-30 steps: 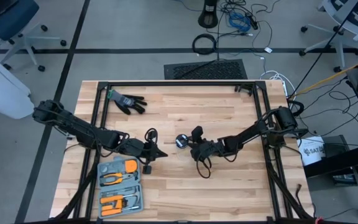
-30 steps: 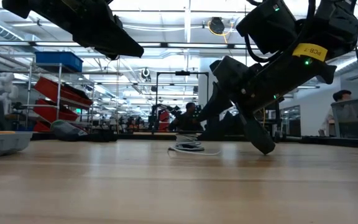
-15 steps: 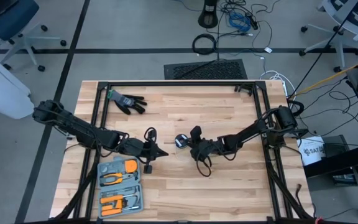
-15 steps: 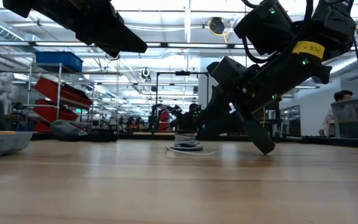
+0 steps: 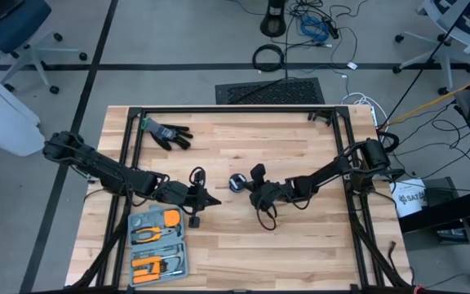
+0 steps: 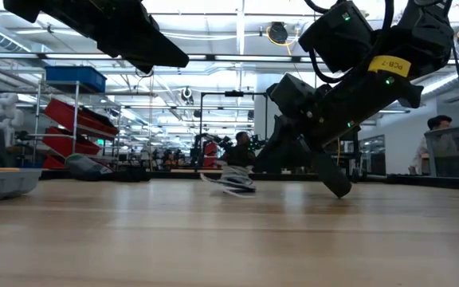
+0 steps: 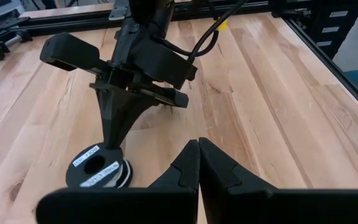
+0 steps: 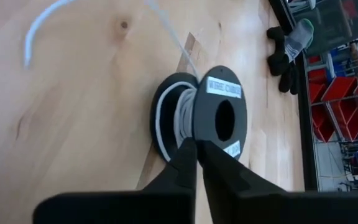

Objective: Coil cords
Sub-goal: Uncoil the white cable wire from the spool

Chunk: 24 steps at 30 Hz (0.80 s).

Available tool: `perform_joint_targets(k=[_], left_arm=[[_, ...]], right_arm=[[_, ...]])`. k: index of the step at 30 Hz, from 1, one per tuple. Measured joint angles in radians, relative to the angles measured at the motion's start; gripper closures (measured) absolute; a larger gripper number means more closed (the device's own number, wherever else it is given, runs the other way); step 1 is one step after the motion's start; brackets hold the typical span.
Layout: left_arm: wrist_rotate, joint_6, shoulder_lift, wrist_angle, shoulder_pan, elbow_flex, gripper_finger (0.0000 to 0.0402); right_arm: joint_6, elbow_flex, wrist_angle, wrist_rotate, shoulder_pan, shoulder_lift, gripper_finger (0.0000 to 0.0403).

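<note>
Inspector A: Worktop [image 5: 300, 147], wooden planks in a black frame. What lies on it?

Inspector B: A tool tray [image 5: 157, 245] near the front left corner and a black glove [image 5: 166, 132] at the far left. The cord spool [image 5: 237, 184], a black puck wound with white cord, sits near the centre, tipped off the surface on one edge in the low view [image 6: 237, 179].

Inspector A: Right pincer [image 5: 247, 189]?

Inspector B: Fingers together, clamped on the cord spool at its rim [image 8: 219, 118]. A loose white strand [image 8: 48, 18] trails over the wood.

Inspector A: Left pincer [image 5: 210, 202]?

Inspector B: Fingers together, holding nothing, raised just left of the spool.
</note>
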Motion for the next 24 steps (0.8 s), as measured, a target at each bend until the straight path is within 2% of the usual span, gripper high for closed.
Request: perform_joint_targets(k=[8, 11, 16, 24], left_arm=[[-0.015, 0.000, 0.000, 0.000, 0.000, 0.000, 0.0398], [-0.089, 0.001, 0.000, -0.001, 0.000, 0.000, 0.0398], [-0.272, 0.022, 0.006, -0.002, 0.000, 0.000, 0.0397], [-0.324, 0.214, 0.134, 0.008, 0.000, 0.000, 0.0352]], right_arm=[[0.032, -0.001, 0.016, 0.000, 0.000, 0.001, 0.0401], [0.031, -0.001, 0.024, 0.000, 0.001, 0.001, 0.0402], [0.011, -0.002, 0.044, -0.003, 0.002, 0.002, 0.0402], [0.015, -0.002, 0.040, -0.004, 0.010, -0.004, 0.0403]])
